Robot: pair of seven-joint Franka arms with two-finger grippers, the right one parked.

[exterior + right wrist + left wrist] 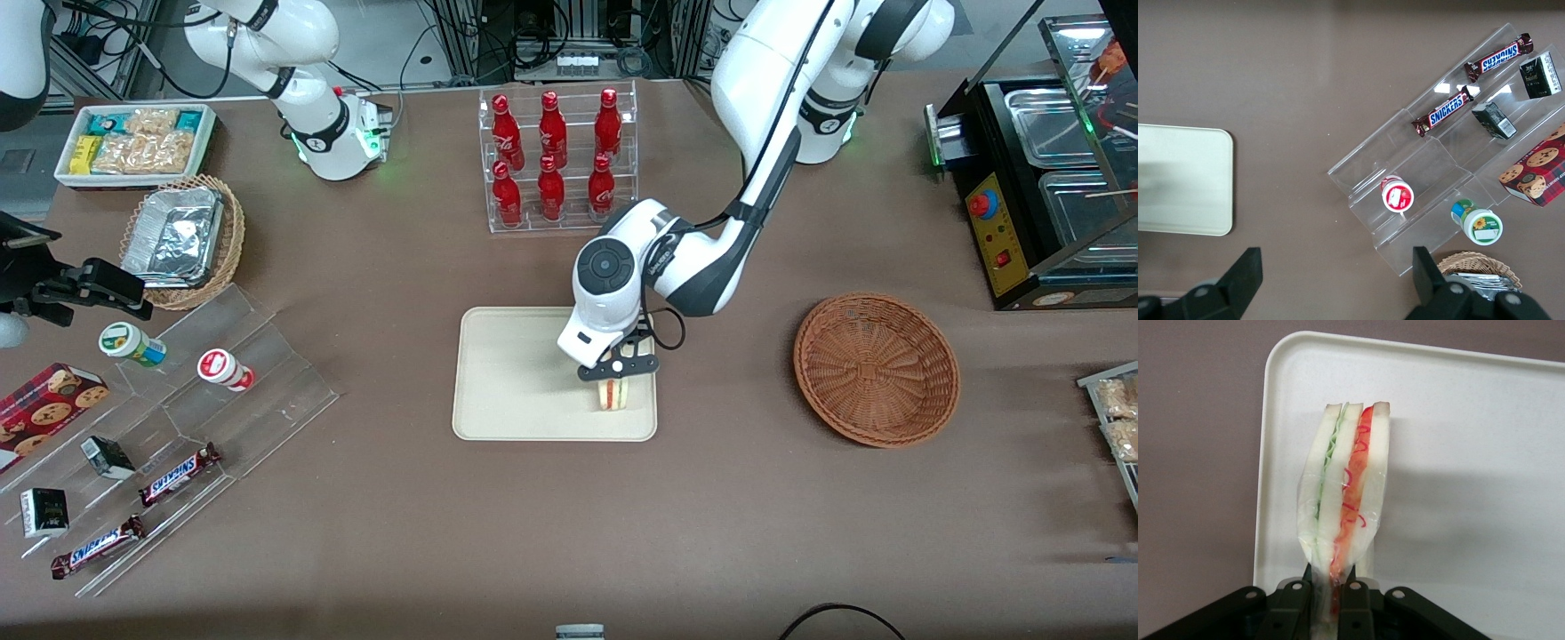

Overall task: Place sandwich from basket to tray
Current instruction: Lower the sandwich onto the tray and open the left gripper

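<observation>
My left gripper [616, 366] hangs over the cream tray [507, 382], near the tray corner that lies nearest the front camera and the basket. It is shut on the sandwich [612, 392], a wrapped wedge of white bread with green and red-orange filling. In the left wrist view the sandwich [1346, 487] stands on edge just above or on the tray [1471, 453], its narrow end pinched between the black fingers [1361, 610]. The reddish-brown wicker basket [877, 369] sits empty on the table toward the working arm's end.
A clear rack of red bottles [557, 160] stands farther from the front camera than the tray. Toward the parked arm's end are a clear stepped shelf [178, 427] with snacks, a lighter wicker basket with a foil tray [180, 238] and a white snack bin [135, 142]. A black machine [1040, 178] stands at the working arm's end.
</observation>
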